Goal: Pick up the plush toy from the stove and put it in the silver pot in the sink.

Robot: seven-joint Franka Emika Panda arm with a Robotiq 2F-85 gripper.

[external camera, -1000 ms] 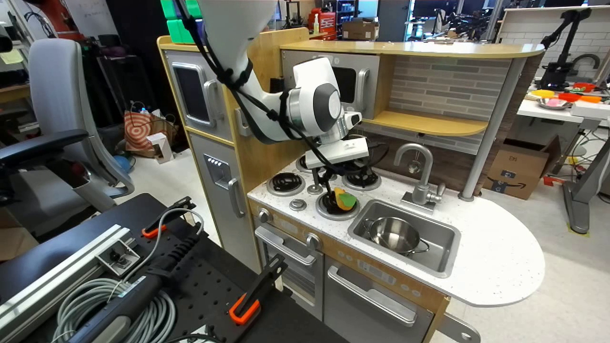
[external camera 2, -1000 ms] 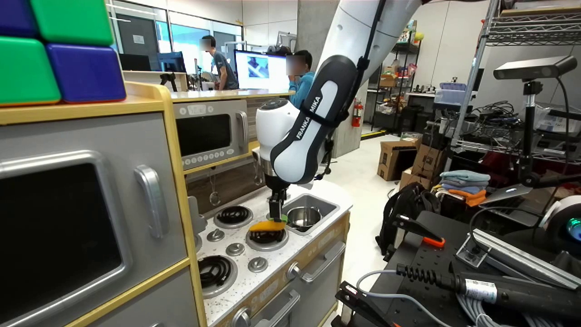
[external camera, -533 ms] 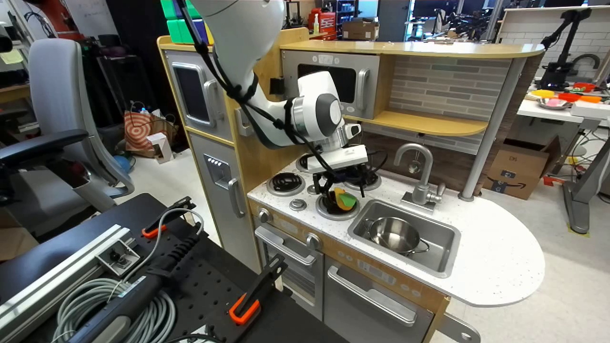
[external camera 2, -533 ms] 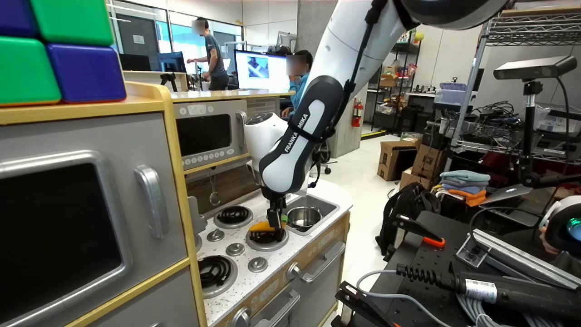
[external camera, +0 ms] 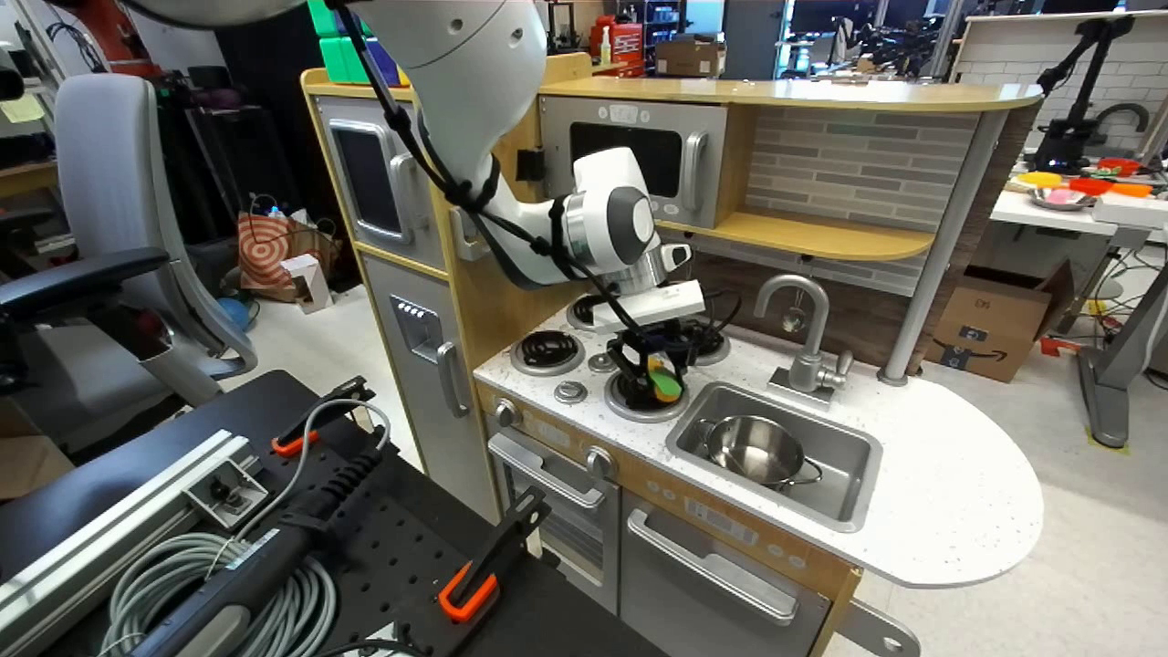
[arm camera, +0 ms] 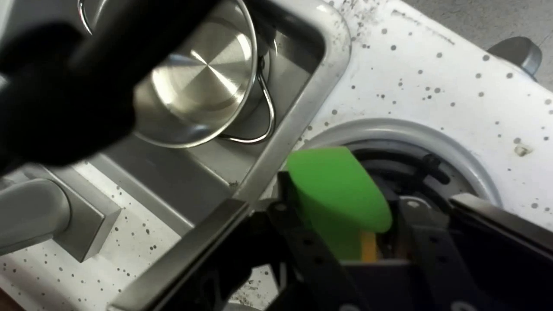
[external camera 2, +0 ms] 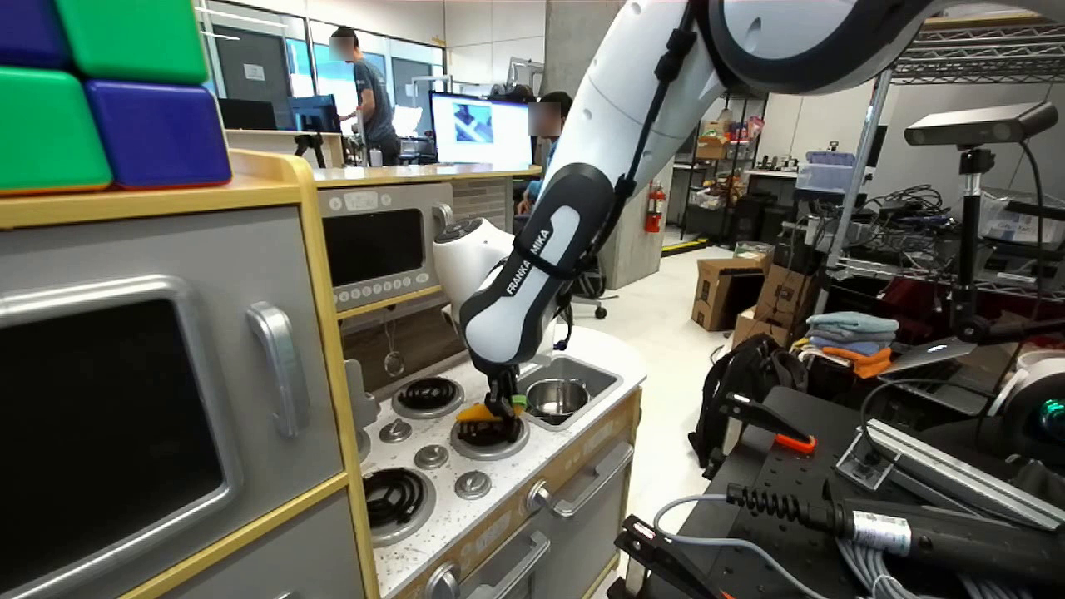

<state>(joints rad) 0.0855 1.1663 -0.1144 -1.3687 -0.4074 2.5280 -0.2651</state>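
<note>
The plush toy (external camera: 668, 381), green with a yellow-orange part, stands over the front burner nearest the sink on the white stove (external camera: 534, 389). My gripper (arm camera: 339, 192) points down around it, one finger on each side. In the wrist view the fingers (arm camera: 288, 190) press close to the toy's green end (arm camera: 332, 185), so the jaws look shut on it. Its orange end (external camera 2: 474, 413) sticks out on the far side in an exterior view. Inside the sink (external camera: 839, 474) rests the silver pot (external camera: 753, 445), upright, with nothing visible in it.
A grey faucet (external camera: 808, 338) rises behind the sink, and in the wrist view the faucet (arm camera: 34, 211) is near the gripper. A wooden shelf (external camera: 821, 239) and the microwave (external camera: 639, 151) overhang the back. A tall cabinet (external camera: 497, 173) borders the stove.
My gripper has come down onto the toy, and its jaws have closed from wide to narrow around it. The toy has turned and tilted slightly over the burner.
</note>
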